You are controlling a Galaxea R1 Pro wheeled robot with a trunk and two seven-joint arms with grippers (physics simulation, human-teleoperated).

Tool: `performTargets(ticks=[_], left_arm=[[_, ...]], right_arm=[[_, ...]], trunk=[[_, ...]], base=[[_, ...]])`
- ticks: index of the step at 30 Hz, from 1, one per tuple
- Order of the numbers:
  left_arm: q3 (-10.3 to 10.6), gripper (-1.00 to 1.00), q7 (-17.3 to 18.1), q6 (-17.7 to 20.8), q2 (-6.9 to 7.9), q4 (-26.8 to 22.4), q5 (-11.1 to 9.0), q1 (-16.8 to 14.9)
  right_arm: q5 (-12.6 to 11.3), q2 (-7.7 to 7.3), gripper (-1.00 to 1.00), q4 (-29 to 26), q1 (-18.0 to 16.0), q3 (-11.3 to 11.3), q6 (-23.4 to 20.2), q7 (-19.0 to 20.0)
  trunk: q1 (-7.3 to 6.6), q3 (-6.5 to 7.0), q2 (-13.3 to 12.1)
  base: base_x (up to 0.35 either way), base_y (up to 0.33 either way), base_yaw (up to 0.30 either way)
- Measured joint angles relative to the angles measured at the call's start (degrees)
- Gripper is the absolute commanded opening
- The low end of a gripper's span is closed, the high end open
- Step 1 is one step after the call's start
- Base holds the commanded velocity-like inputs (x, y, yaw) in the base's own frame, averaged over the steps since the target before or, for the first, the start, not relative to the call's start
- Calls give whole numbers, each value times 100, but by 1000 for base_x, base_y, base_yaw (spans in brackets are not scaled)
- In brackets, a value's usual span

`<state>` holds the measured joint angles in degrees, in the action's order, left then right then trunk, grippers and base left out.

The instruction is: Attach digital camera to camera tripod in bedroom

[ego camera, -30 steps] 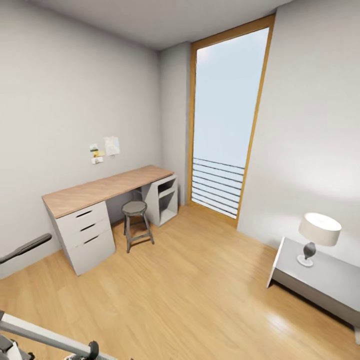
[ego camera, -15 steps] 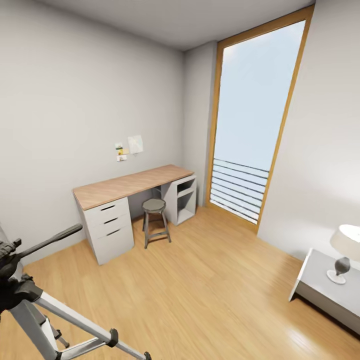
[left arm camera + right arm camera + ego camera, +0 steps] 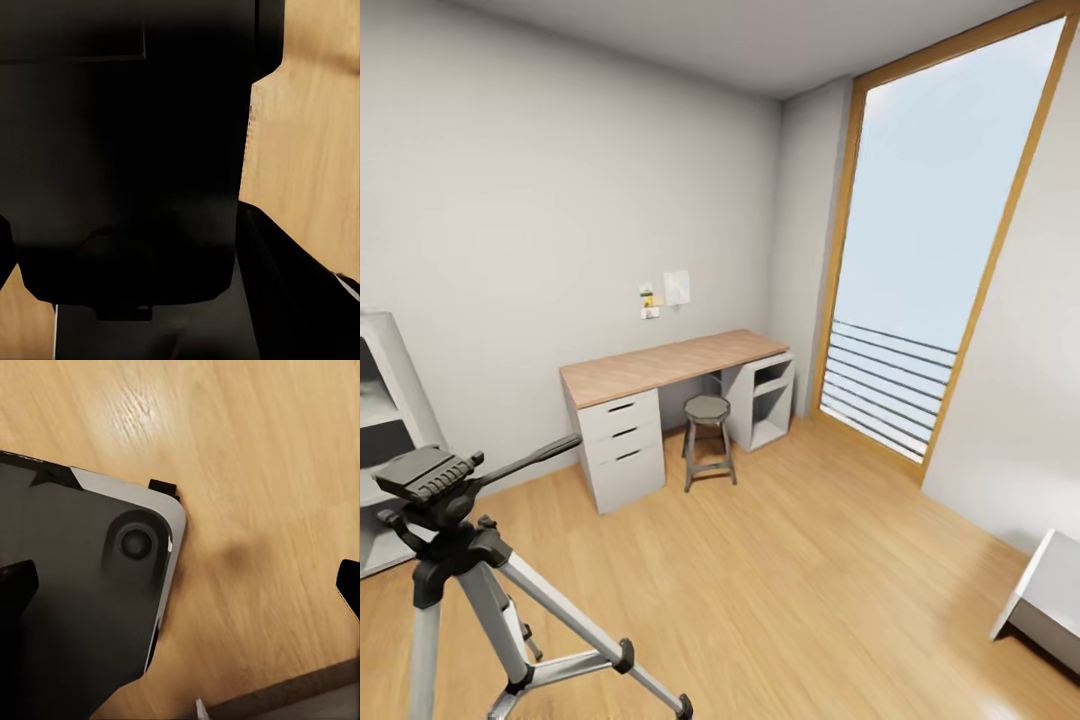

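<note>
Camera tripod (image 3: 460,560) stands close at head view's lower left w/ flat head bare, digital camera between left tool's fingers, right tool (image 3: 180,592) spread wide & empty over floor, left tool's grip can't tell; risk: base clipping a tripod leg, toppling it.

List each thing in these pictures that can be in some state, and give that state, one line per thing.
camera tripod: standing, legs spread, flat head bare, no camera mounted.
pan handle: sticking out toward the desk.
desk drawers: all three shut.
stool: upright, beside the drawers, partly under the desk.
right gripper: open, holding nothing, over the wood floor.
</note>
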<state>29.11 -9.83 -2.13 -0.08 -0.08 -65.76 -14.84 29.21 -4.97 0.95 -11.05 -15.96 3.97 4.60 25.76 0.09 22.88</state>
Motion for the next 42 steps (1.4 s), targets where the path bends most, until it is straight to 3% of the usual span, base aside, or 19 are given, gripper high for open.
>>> performTargets(ticks=[18, 42], left_arm=[[0, -100, 4, 22, -2, -4, 6, 0], [-9, -100, 2, 3, 26, 0, -11, 0]], right_arm=[[3, -8, 100, 8, 0, 27, -1, 0], [9, -9, 100, 15, 0, 27, -10, 1]], trunk=[[-1, 0, 0], [-1, 0, 0]], base=[[14, -204, 300], [104, -243, 300]])
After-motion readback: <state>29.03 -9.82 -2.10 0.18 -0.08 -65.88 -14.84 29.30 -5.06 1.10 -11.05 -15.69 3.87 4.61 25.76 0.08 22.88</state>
